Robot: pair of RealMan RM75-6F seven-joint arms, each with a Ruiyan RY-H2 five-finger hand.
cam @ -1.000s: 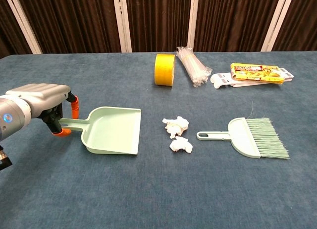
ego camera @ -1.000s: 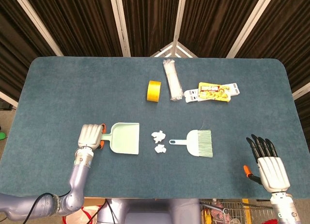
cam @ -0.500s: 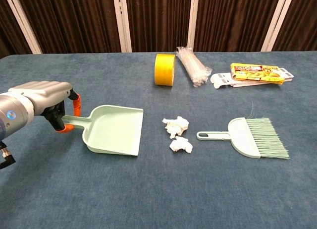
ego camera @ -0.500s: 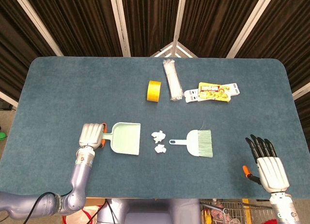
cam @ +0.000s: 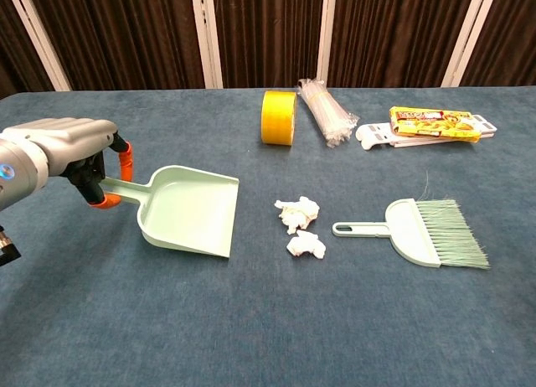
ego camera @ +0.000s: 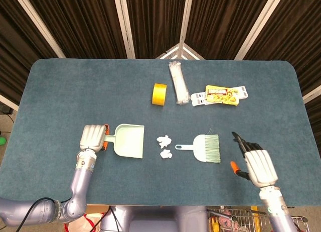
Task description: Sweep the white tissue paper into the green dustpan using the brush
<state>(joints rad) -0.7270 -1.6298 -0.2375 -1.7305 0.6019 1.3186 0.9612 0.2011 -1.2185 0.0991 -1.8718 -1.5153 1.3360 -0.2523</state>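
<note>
My left hand (ego camera: 94, 138) (cam: 74, 157) grips the handle of the green dustpan (ego camera: 129, 140) (cam: 186, 211), whose mouth faces right toward the paper. Two crumpled pieces of white tissue paper (ego camera: 164, 146) (cam: 300, 224) lie between the dustpan and the brush. The green brush (ego camera: 203, 147) (cam: 419, 231) lies flat on the table, handle pointing left at the tissue, bristles to the right. My right hand (ego camera: 257, 162) hovers to the right of the brush with fingers spread and nothing in it; the chest view does not show it.
A yellow tape roll (ego camera: 159, 94) (cam: 279, 117), a clear bag of white sticks (ego camera: 178, 83) (cam: 327, 110) and a yellow snack packet on white plastic pieces (ego camera: 220, 96) (cam: 429, 123) sit at the far middle of the blue table (ego camera: 60, 91).
My right hand has moved left and up toward the brush, turning inward. My left hand has shifted the dustpan slightly, its mouth now a little farther from me.
</note>
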